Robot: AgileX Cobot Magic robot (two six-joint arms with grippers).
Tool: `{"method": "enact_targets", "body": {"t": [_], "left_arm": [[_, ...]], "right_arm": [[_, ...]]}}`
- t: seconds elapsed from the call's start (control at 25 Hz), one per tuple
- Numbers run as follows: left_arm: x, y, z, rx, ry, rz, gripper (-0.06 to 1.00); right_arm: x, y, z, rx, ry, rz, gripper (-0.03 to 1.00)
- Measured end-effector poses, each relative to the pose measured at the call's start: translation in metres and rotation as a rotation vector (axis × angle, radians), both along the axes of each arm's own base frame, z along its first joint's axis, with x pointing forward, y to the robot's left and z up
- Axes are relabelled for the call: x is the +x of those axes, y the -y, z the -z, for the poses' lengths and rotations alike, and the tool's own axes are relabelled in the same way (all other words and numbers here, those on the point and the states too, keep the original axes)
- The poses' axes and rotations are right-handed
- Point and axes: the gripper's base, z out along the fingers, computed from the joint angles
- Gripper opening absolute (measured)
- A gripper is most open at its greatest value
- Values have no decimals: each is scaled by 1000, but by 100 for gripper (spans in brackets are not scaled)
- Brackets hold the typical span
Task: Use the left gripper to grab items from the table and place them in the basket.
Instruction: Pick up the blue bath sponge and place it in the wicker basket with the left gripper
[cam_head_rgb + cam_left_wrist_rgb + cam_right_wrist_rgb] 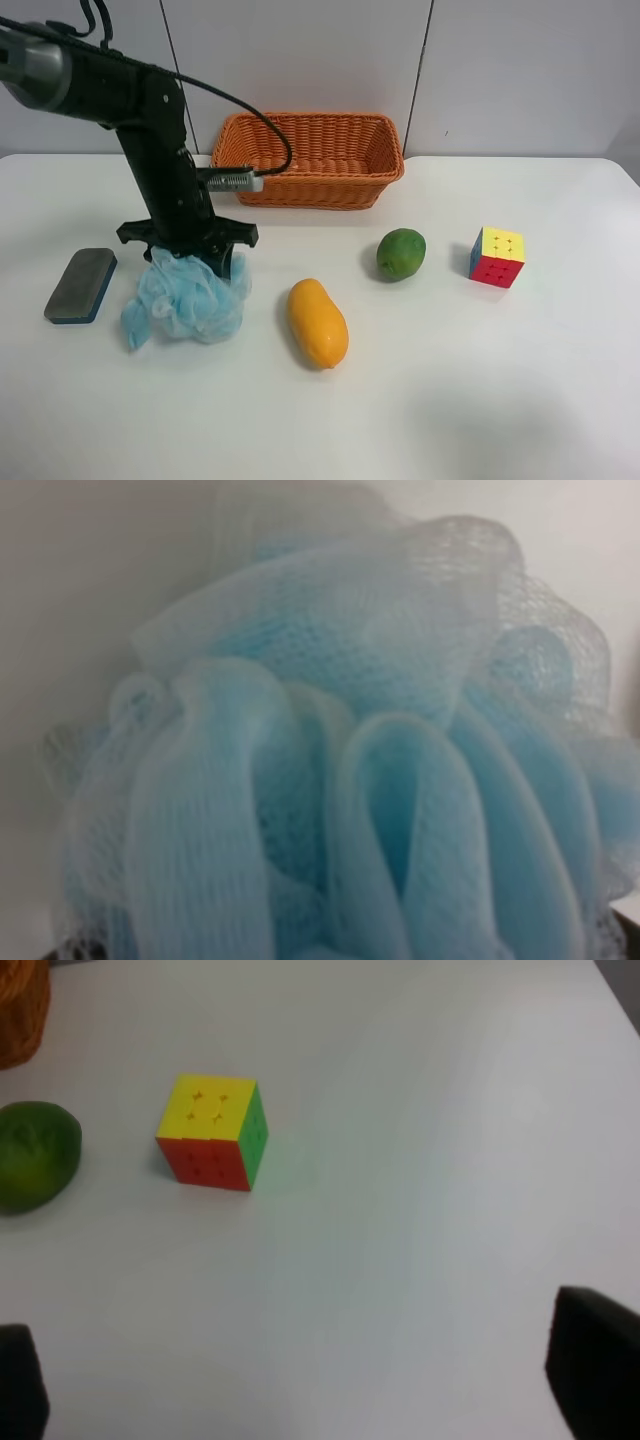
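Light-blue mesh of the bath pouf [330, 760] fills your left wrist view from edge to edge, so close that neither finger shows there. In the high camera, the pouf sits on the white table [480, 400] toward the left. Your left gripper [187, 255] points straight down onto the pouf's far upper part. Its jaws are apart, spread left to right. One dark finger [223, 262] shows against the pouf's right flank and the other is hidden in the ruffles, and the pouf is pinched between them. The pouf lies directly under and between the jaws, with its bulk spilling nearer and to the left of them. The basket [310, 185] sits farther back and a little to the right of the gripper. A grey eraser [80, 285] lies just left of the pouf. Your right gripper [305, 1390] hangs with its fingers wide apart over bare table, on the near side of the cube [212, 1132].
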Motion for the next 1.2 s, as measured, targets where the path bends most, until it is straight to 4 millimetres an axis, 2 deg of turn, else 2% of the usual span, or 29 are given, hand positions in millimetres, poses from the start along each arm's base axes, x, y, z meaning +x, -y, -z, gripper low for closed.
{"method": "enact_targets", "body": {"t": [0.36,0.52,0.6,0.72,0.84,0.92,1.2], "left_arm": [[27,13,-97,-94,180,42,48],[40,22,-139,-179,325,72,48],[47,25,-157,-220,422,84,48],[57,30,-173,-278,559,86,47],[70,38,-173,-343,655,72,46],[80,43,-163,-372,692,67,46],[115,57,-114,-397,809,91,45]], "right_arm": [[0,0,0,0,0,0,99],[0,0,0,0,0,0,99],[0,0,0,0,0,0,99],[0,0,0,0,0,0,99],[0,0,0,0,0,0,99],[0,0,0,0,0,0,99],[0,0,0,0,0,0,99]]}}
